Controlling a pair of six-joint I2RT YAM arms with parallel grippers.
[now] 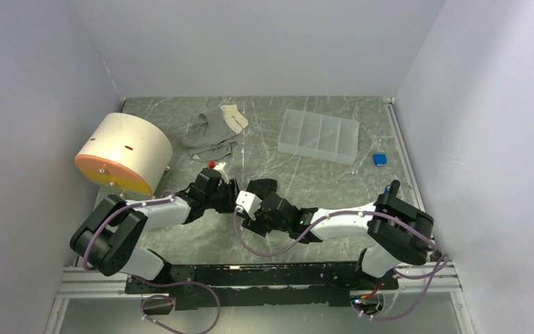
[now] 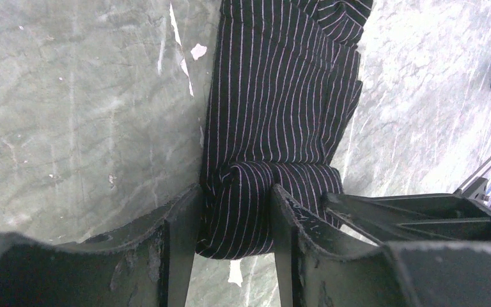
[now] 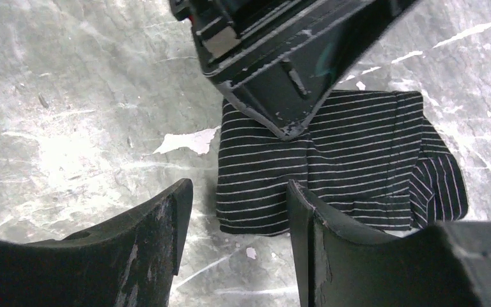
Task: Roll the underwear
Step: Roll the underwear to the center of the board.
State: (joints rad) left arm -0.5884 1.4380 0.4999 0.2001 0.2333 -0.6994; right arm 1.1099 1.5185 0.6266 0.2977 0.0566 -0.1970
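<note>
Left gripper point(image 2: 235, 201) pinches the rolled end of the striped underwear point(image 2: 275, 96), which lies on the table point(image 2: 70, 96) stretching toward 12 o'clock, so it should wind tight and even, while the right gripper point(image 3: 240, 190), jaws apart at the cloth's 6 o'clock edge, could steady the flat part
</note>
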